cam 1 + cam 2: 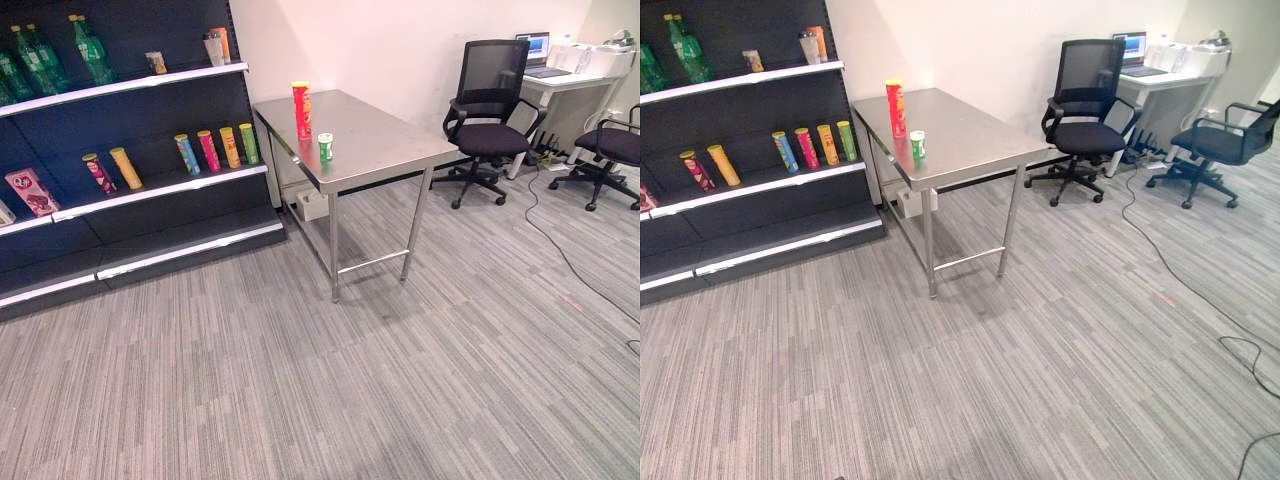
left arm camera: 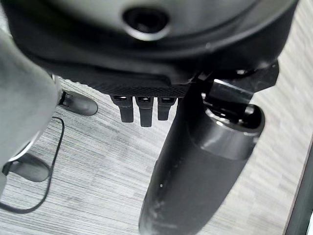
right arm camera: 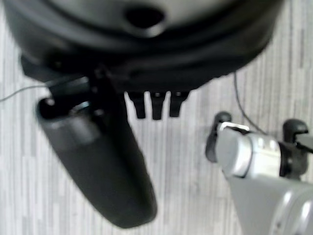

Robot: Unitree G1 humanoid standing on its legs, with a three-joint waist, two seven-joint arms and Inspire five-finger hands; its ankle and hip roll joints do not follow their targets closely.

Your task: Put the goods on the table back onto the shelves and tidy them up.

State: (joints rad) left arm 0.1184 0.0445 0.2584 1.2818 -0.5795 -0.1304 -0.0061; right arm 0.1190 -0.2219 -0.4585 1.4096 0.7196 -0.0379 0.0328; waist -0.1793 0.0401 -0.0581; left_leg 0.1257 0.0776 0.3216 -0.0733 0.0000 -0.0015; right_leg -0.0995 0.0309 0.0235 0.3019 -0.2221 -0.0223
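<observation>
A tall red can [image 1: 301, 110] stands on the steel table [image 1: 380, 140] near its left edge. A small green-and-white cup [image 1: 325, 147] stands just in front of it. The dark shelves [image 1: 130, 190] stand left of the table. Their middle shelf carries a row of coloured cans [image 1: 215, 149], two more cans [image 1: 112, 170] and a pink box [image 1: 32, 191]. Green bottles [image 1: 50, 55] and small items [image 1: 215, 46] sit on the top shelf. My left hand [image 2: 195, 161] hangs over the carpet with straight fingers and holds nothing. My right hand [image 3: 98, 161] hangs the same way, empty.
Two black office chairs [image 1: 487, 115] [image 1: 612, 150] and a white desk with a laptop [image 1: 537, 52] stand at the back right. A thin cable [image 1: 570, 260] runs across the grey carpet right of the table. A white box [image 1: 312, 205] sits under the table.
</observation>
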